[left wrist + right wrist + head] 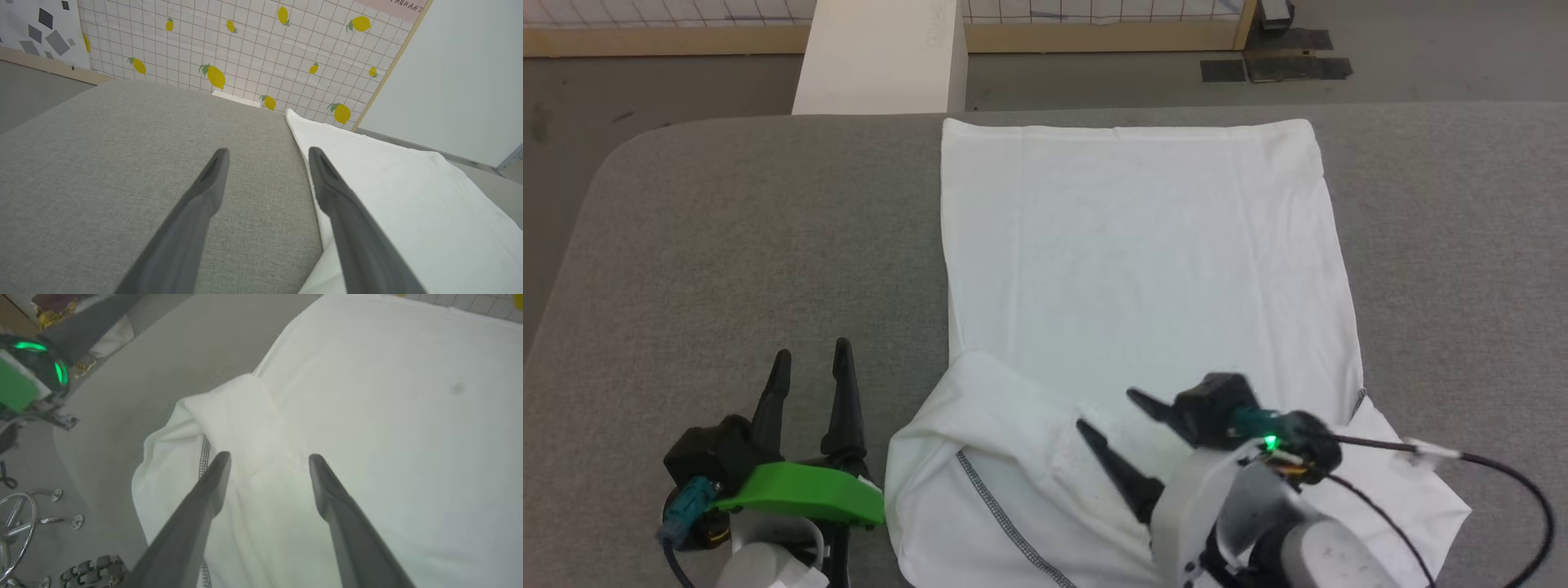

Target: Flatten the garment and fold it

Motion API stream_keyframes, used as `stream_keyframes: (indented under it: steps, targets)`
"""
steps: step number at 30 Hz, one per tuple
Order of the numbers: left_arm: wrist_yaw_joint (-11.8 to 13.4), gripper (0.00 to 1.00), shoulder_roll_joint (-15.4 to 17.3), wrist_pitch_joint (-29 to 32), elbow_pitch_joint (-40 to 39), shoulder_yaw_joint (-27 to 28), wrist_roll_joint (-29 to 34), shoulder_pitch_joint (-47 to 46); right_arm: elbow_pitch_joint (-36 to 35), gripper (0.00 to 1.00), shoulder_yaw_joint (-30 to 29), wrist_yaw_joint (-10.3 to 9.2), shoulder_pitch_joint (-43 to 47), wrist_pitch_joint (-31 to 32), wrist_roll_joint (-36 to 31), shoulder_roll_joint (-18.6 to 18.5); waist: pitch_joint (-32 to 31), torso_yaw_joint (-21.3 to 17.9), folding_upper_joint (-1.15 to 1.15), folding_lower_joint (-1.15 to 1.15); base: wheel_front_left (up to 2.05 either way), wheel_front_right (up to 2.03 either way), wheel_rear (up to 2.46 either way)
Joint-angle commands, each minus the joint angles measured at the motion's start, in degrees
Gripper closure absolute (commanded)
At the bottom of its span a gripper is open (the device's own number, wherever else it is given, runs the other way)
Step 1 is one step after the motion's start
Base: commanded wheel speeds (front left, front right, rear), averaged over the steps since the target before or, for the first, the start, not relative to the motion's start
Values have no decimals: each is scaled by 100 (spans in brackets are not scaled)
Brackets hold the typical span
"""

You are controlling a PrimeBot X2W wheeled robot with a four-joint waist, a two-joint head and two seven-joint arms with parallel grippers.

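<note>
in the head view the garment [1143,245] lies on the grey table [727,245]. its far part is spread flat as a long white rectangle, and its near part is folded over on itself, with a dark stitched seam [1005,514] running across the fold. a white box [882,57] stands on the floor behind the table. the left gripper [813,349] is at the lower left, over bare table just beside the garment, with its fingers apart and nothing between them. the right gripper [1106,410] is above the folded near part, its fingers spread wide and pointing to the left. in the left wrist view the left gripper [268,150] is wide open and empty over the grey surface, the garment [408,196] lies to its right, and a lemon-patterned sheet [245,49] hangs behind. in the right wrist view the right gripper [269,455] is open over the garment [388,396], with the cloth fold below its fingers and no cloth pinched between them.
</note>
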Motion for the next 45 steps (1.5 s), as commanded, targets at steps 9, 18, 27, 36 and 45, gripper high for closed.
stream_keyframes:
  steps: [9,18,27,36,45]
  targets:
    - [-33,0,246,87,-37,-86,95,-194,-1240,0,-1831,-9,173,-1325,-269,3,29,-345,0,0,0,0,0]
    - [-213,0,889,913,104,-388,104,-1511,-1097,0,-2646,-9,103,-1815,-463,-77,640,-710,0,0,0,0,0]
    - [-297,0,1731,2391,619,-827,-410,-3568,-990,0,-2639,-9,-409,-2055,-345,-31,1609,-1146,0,0,0,0,0]
    - [-237,0,2329,4154,1232,-974,-867,-5300,-970,0,-2446,-9,-803,-2380,-129,14,2460,-1646,0,0,0,0,0]
    - [456,0,2802,5828,1522,-1043,-597,-6083,-939,0,-2321,-9,-877,-2597,101,19,2975,-2017,0,0,0,0,0]
